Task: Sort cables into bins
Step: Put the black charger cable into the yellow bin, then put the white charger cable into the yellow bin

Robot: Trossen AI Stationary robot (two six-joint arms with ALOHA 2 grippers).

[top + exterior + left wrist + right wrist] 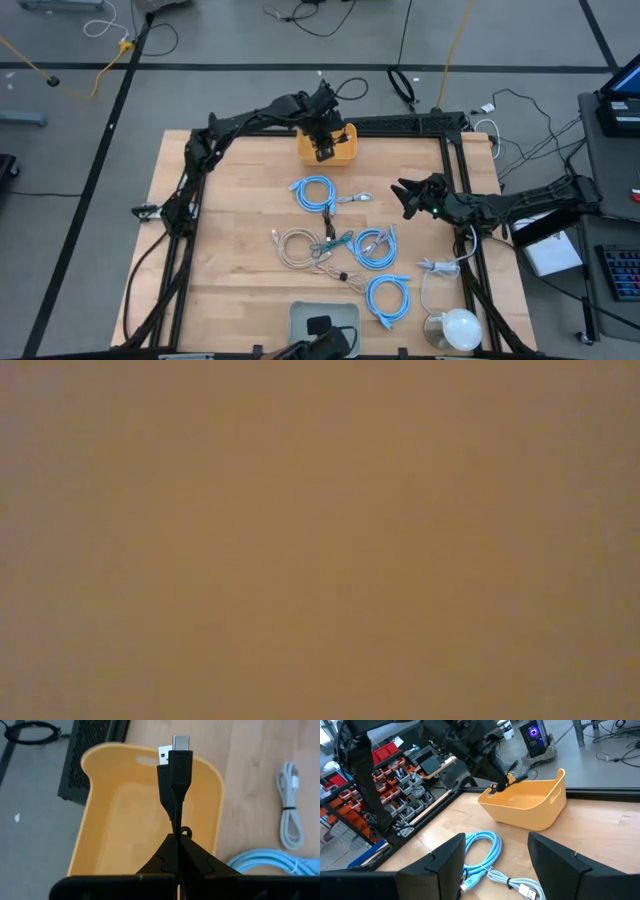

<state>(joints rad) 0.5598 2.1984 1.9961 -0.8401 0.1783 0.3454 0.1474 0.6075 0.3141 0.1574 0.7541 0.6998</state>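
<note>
Step in hand: drop-off of one cable; left gripper hangs over the orange-yellow plastic bin.
Left gripper state: fingers clenched on a short thin black cable, folded double, both plug ends sticking out ahead of the fingertips.
Cable position: directly above the bin's open inside, not touching its floor as far as I can judge.
Right gripper: fingers partly open, nothing between them; waits over bare wood, with a coiled light-blue cable just ahead of it.
Left to sort: more light-blue coils, a beige coil.
Pale grey translucent bin: something dark lies in it.
Next move calls for: unclenching the left fingers, then lifting clear.
</note>
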